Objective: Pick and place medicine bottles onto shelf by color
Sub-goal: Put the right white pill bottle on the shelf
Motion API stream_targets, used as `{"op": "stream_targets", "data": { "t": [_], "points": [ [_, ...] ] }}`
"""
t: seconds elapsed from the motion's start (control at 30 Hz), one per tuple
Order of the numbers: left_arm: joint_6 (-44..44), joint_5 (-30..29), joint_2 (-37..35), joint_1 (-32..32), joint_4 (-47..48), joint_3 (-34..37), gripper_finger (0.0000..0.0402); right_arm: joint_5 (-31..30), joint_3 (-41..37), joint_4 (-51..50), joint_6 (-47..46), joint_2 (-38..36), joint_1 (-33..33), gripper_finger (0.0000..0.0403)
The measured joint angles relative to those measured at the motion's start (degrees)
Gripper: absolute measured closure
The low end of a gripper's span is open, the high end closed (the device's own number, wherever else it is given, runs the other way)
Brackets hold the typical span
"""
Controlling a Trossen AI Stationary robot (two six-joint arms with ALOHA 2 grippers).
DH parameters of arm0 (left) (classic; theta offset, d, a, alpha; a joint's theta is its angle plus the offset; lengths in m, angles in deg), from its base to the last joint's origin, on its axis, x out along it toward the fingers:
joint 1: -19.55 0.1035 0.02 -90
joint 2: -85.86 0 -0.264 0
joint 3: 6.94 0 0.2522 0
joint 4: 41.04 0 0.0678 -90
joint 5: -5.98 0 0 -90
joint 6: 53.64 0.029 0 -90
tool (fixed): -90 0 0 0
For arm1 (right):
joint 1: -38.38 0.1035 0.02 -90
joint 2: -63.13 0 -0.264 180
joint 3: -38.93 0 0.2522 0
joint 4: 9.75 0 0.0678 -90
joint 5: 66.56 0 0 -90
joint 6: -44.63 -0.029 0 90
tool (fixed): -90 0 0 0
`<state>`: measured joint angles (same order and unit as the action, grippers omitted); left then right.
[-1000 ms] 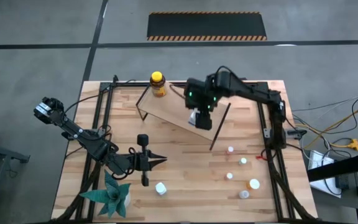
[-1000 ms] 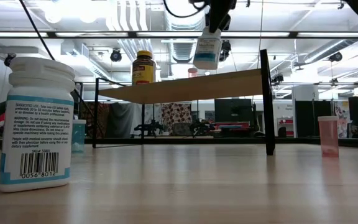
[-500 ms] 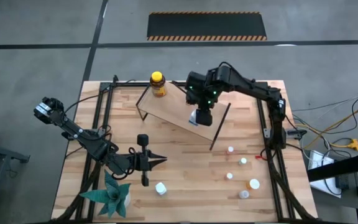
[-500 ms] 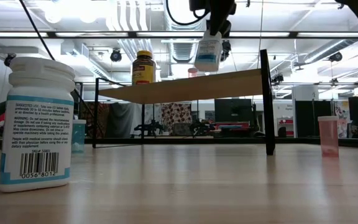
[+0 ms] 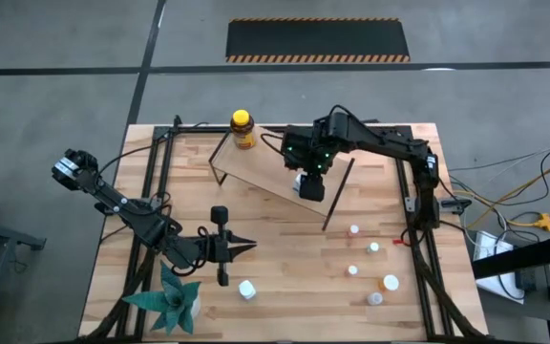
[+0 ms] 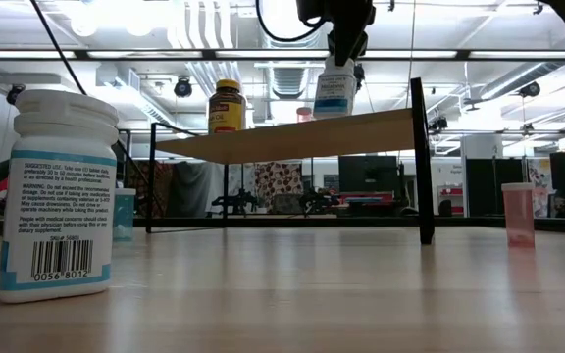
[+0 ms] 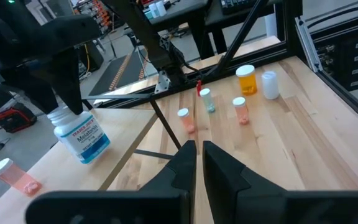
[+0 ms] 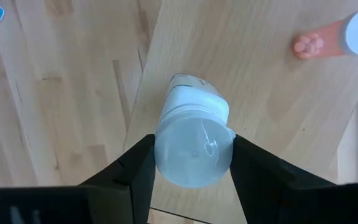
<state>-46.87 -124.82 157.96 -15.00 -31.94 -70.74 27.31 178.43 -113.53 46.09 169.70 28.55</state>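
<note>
Right claw over the shelf, clamped by both fingers on the cap of a white bottle with a blue-and-white label. Bottle upright in the low view, its base at the shelf's top surface near the right end; actual contact impossible to tell. Seen from the right wrist, cap gripped between the two dark fingers, with the light board beneath and a pink bottle standing on the same board nearby.

Amber bottle with yellow cap standing on the shelf's far left corner.

Left claw over the bench at the near left, closed, nothing held, pointing right. Just beside it, nearer the front edge, a white-capped bottle; further left, a green paper plant.

Cluster of small bottles on the bench at the near right: four white-capped ones and an orange one, all well apart from the shelf. Large in the low view, a white bottle with a barcode label.
</note>
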Motion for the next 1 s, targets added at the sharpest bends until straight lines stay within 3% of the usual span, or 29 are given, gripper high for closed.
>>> {"op": "stream_targets", "data": {
  "t": [0.4,1.0],
  "points": [
    [0.1,0.0,0.0,0.0,-0.5,0.0,0.0391,-2.6,0.0,0.0,-1.4,0.1,1.1,0.0188],
    [0.1,0.0,0.0,0.0,-0.6,0.0,0.0391,-2.6,0.6,0.3,-1.9,0.1,1.1,0.0193]
  ]
}}
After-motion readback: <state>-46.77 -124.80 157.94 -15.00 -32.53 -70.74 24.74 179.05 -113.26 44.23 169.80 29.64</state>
